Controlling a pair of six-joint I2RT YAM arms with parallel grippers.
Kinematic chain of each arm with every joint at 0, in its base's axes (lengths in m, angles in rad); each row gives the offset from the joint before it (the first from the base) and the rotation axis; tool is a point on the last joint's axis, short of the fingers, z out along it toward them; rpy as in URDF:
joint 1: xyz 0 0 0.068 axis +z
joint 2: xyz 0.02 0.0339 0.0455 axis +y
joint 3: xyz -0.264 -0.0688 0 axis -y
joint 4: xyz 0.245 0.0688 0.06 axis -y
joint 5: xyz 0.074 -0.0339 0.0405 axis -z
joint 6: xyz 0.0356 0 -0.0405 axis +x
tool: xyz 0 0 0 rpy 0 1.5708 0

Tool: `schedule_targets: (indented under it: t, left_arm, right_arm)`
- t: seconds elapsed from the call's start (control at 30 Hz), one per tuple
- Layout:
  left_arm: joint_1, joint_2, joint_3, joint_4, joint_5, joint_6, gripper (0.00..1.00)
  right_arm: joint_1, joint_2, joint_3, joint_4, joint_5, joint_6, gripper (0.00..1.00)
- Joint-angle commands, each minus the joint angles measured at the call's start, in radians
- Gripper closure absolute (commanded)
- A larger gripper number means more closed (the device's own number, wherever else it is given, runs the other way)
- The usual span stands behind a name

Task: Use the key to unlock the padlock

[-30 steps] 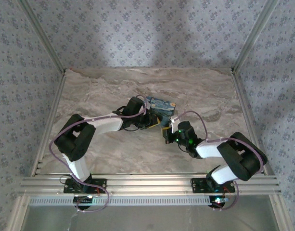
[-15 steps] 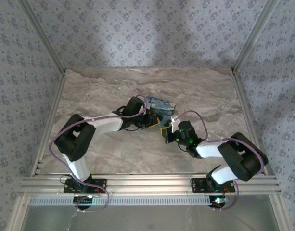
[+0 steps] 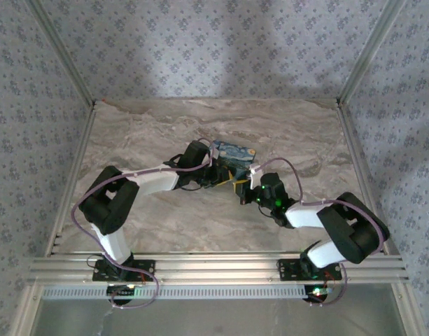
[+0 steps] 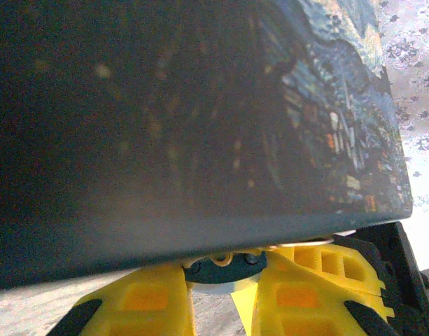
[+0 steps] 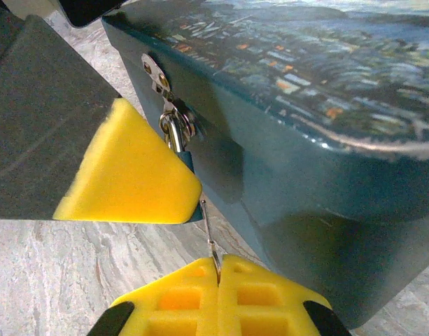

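Observation:
A blue box [image 5: 319,105] printed with a night-sky painting, teal on its sides, lies mid-table [image 3: 234,152]. From its silver hasp [image 5: 152,70] hangs a small teal padlock [image 5: 189,164] by a steel shackle [image 5: 173,133]. My left gripper [image 3: 226,177] is shut on that padlock, whose teal body [image 4: 224,269] shows between the yellow fingers [image 4: 148,301]; one left finger [image 5: 130,168] covers most of it. My right gripper [image 5: 218,269] is shut on the key. The key's thin grey shaft [image 5: 208,227] runs up into the padlock's underside, and its head is hidden in the pads. In the top view the right gripper [image 3: 243,189] meets the left one beside the box.
The marble-patterned table [image 3: 165,126] is walled by patterned panels with an aluminium rail [image 3: 214,266] along the near edge. Both forearms angle inward toward the box. The box overhangs the left wrist camera closely.
The right wrist has edged slightly farther and toward the box, keeping hold of the key. The left arm and box have barely shifted.

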Motion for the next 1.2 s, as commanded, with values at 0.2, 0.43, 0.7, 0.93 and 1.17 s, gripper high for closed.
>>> schedule_targets:
  t: [0.2,0.43,0.7,0.93,1.17]
  left_arm:
    - [-0.009,-0.032,-0.001,0.033,0.009,-0.012,0.86]
    - [-0.009,-0.033,-0.002,0.038,0.010,-0.015,0.86]
    - [-0.009,-0.033,-0.005,0.039,0.008,-0.017,0.86]
    - [-0.010,-0.032,-0.008,0.043,0.009,-0.017,0.86]
    - [-0.009,-0.030,-0.010,0.046,0.012,-0.017,0.86]
  right_arm:
    - [-0.002,-0.010,0.000,-0.015,-0.020,0.022,1.00]
    - [0.001,-0.027,-0.020,-0.033,-0.026,0.027,1.00]
    - [0.009,-0.028,-0.020,-0.006,-0.046,0.031,1.00]
    - [0.011,-0.027,-0.009,0.010,-0.024,0.032,1.00]
    - [0.009,-0.018,0.007,0.009,-0.027,0.029,1.00]
